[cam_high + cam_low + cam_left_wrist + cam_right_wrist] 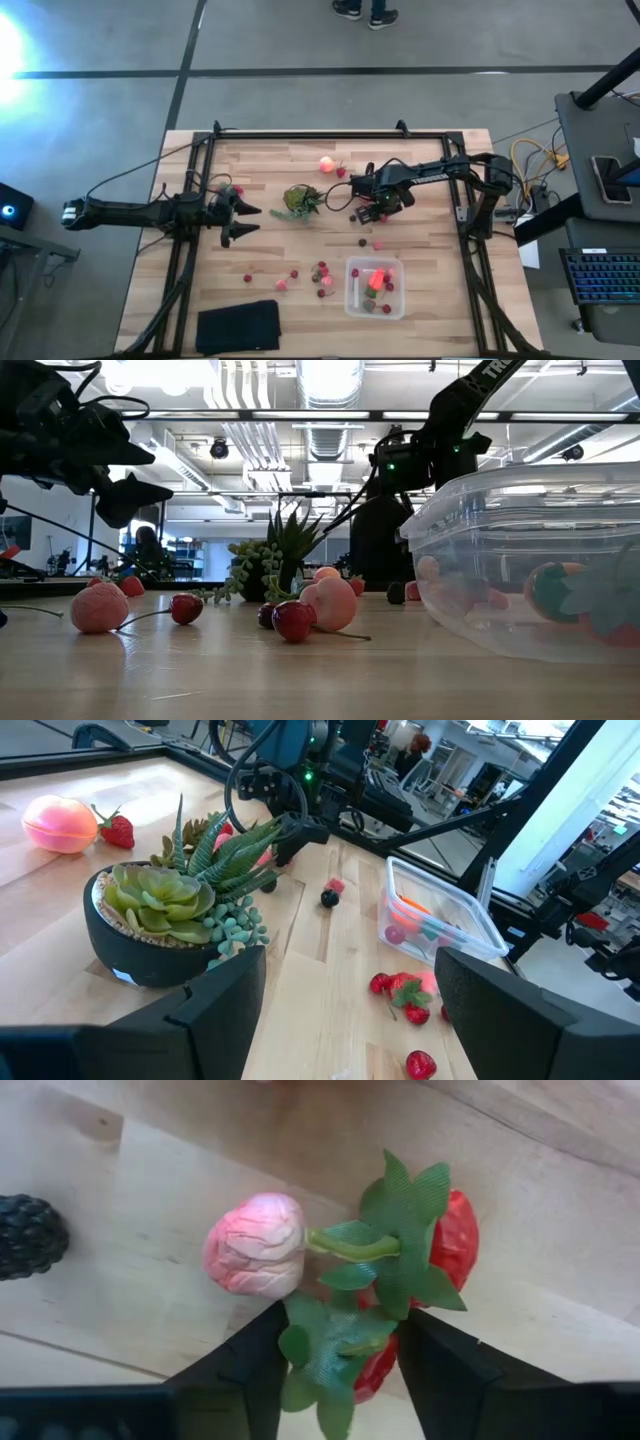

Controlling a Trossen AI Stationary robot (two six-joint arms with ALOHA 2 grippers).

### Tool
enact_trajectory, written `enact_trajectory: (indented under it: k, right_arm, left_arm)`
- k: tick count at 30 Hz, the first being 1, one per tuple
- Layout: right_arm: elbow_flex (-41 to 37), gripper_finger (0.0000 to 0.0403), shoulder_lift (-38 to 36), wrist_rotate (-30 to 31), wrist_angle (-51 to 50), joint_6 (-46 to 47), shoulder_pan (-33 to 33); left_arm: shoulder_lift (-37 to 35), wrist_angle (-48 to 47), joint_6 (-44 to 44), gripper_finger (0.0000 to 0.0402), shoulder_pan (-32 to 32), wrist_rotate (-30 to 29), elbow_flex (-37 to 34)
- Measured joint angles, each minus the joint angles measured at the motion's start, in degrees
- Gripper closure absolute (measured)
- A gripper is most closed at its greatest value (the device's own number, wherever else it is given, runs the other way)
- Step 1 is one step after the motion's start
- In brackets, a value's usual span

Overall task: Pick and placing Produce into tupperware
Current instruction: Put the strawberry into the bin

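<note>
Strawberry (375,1365), red, green-leafed, between right claw (335,1365) fingers.

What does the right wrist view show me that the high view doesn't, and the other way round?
Only the right wrist view: the right pincer closing around a leafy-topped strawberry, with a second strawberry, a pale pink berry and a blackberry close by.

Only the high view: the tupperware already holding produce, the potted succulent, the black pad, loose berries near the box, and the left pincer open and waiting beside the plant.

Both: the right pincer low over the wooden table.
</note>
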Motion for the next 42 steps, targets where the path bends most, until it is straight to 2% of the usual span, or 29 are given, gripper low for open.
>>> enact_trajectory:
  k: [6, 12, 19, 24, 29, 33, 38, 42]
  right_arm:
    - [0.0, 0.0265, 0.0, -2.2, -0.3, -1.0, 0.0]
    - [1.7, 0.0247, -1.8, -8.7, -1.2, -1.3, 1.6]
    - [6.6, 0.0248, -9.2, -16.8, -2.6, -0.6, 9.3]
    - [7.6, 0.0253, -12.7, -17.0, -3.0, 5.0, 17.9]
    - [7.2, 0.0244, -10.3, -17.2, 0.9, 7.7, 23.7]
    - [7.3, 0.0242, -6.2, -18.7, 7.6, 8.5, 25.2]
    - [8.4, 0.0236, -3.0, -17.8, 5.9, 5.7, 25.3]
    - [9.1, 0.0205, -3.1, -16.1, 4.1, 3.6, 25.1]
  left_arm:
    - [0.0, 0.0, 0.0, 0.0125, 0.0, 0.0, 0.0]
    - [0.0, 0.0, 0.0, 0.0125, 0.0, 0.0, 0.0]
    - [0.0, 0.0, 0.0, 0.0125, 0.0, 0.0, 0.0]
    - [0.0, 0.0, 0.0, 0.0125, 0.0, 0.0, 0.0]
    - [0.0, 0.0, 0.0, 0.0125, 0.0, 0.0, 0.0]
    - [0.0, 0.0, 0.0, 0.0125, 0.0, 0.0, 0.0]
    - [0.0, 0.0, 0.0, 0.0125, 0.0, 0.0, 0.0]
    - [0.0, 0.0, 0.0, 0.0125, 0.0, 0.0, 0.0]
